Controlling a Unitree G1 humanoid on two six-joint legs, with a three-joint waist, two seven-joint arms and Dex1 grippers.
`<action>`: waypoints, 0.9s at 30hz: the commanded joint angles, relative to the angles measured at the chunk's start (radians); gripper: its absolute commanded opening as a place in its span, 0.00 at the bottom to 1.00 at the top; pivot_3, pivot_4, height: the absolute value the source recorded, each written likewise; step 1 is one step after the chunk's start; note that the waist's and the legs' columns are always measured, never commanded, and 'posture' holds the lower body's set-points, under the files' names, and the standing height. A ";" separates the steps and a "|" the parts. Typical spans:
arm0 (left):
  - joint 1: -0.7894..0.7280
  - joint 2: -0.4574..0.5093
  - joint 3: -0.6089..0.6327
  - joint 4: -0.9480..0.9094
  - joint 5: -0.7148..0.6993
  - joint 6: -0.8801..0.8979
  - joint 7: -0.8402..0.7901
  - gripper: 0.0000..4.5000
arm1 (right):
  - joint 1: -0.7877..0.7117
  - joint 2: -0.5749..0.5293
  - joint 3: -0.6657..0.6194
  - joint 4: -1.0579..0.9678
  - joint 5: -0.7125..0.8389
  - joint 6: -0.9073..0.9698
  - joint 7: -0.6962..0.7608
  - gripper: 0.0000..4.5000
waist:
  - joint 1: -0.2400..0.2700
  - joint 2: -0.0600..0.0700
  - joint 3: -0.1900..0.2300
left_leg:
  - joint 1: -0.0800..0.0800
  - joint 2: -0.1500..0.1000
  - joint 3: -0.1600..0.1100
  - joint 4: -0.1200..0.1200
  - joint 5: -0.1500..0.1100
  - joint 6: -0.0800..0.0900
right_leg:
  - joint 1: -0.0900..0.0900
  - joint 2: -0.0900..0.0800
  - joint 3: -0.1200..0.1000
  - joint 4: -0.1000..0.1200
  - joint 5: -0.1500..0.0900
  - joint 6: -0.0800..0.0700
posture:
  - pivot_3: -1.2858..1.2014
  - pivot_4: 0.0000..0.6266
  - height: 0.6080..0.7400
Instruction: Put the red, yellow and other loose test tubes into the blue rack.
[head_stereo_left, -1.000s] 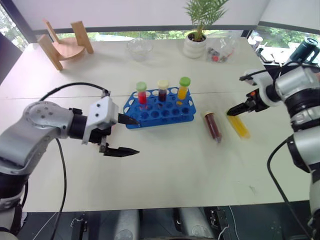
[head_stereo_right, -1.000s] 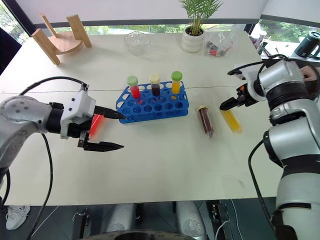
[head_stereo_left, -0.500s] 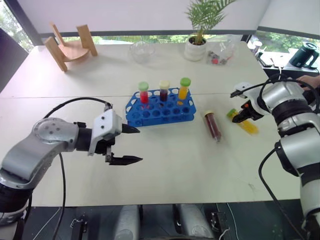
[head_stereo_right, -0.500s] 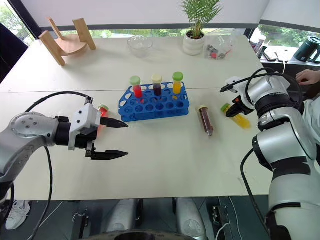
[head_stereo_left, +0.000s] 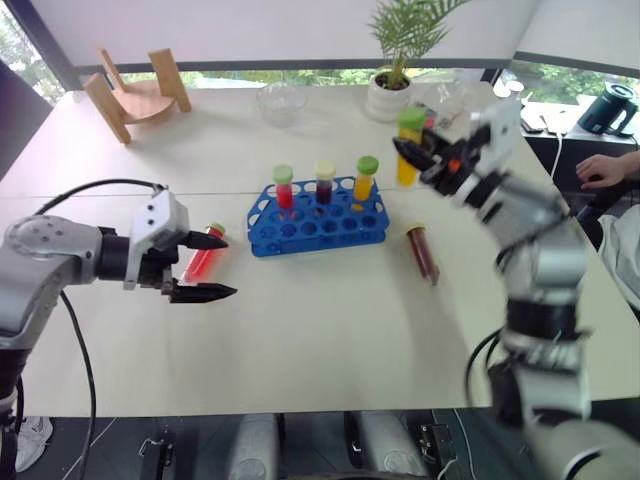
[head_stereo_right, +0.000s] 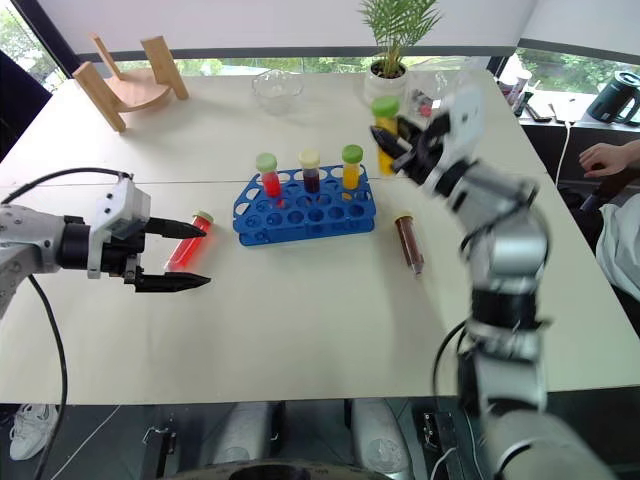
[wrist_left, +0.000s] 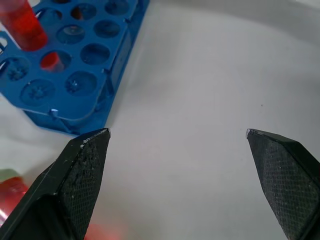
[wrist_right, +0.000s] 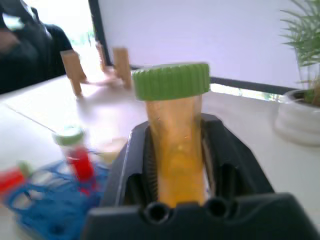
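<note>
The white table (head_stereo_left: 320, 330) carries everything, and the blue rack (head_stereo_left: 318, 222) stands near its middle, a fair landmark for the rest. Three capped tubes stand upright in the rack's far row: a red one (head_stereo_left: 284, 190) at the left, a dark one (head_stereo_left: 325, 183) in the middle and an orange-yellow one (head_stereo_left: 367, 180) at the right. To the right of the rack, raised above the table, the right gripper (head_stereo_left: 432, 160) is clamped on a yellow tube (head_stereo_left: 409, 133) with a green cap, the tube held about upright between the fingers; the right wrist view shows it seated in the jaws with the cap above them. To the left of the rack, the left gripper (head_stereo_left: 208, 266) hangs low over the table with its fingers spread wide and nothing between them. A red tube (head_stereo_left: 204, 257) lies flat on the table left of the rack, off to the side of that gripper's gap. A dark brown tube (head_stereo_left: 422, 251) lies on the table just right of the rack. Beyond the rack stand a potted plant (head_stereo_left: 392, 85), a glass bowl (head_stereo_left: 280, 100) and a wooden stand (head_stereo_left: 140, 92).
</note>
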 joint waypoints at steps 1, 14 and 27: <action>-0.068 -0.001 0.012 -0.008 -0.018 0.050 0.017 1.00 | 0.107 0.105 0.047 -0.128 -0.039 -0.120 -0.153 0.17 | 0.000 0.000 0.000 | 0.000 -0.001 0.000 0.001 0.000 -0.001 | 0.001 -0.001 0.000 0.000 0.001 0.001 | 0.52 0.24 1.00; -0.146 -0.028 -0.037 -0.009 -0.005 0.102 0.018 1.00 | 0.111 0.134 0.152 0.183 -0.127 -0.451 -0.199 0.17 | -0.007 0.000 0.000 | 0.004 0.002 0.001 0.000 0.002 -0.002 | 0.002 0.004 0.003 0.001 0.001 0.000 | 0.52 0.24 1.00; -0.124 -0.027 -0.007 -0.042 -0.022 0.129 0.052 1.00 | 0.026 0.113 0.178 0.401 -0.154 -0.602 -0.204 0.17 | -0.006 0.000 0.000 | 0.003 0.002 0.001 0.000 0.002 -0.002 | 0.002 0.004 0.003 0.001 0.002 0.000 | 0.52 0.24 1.00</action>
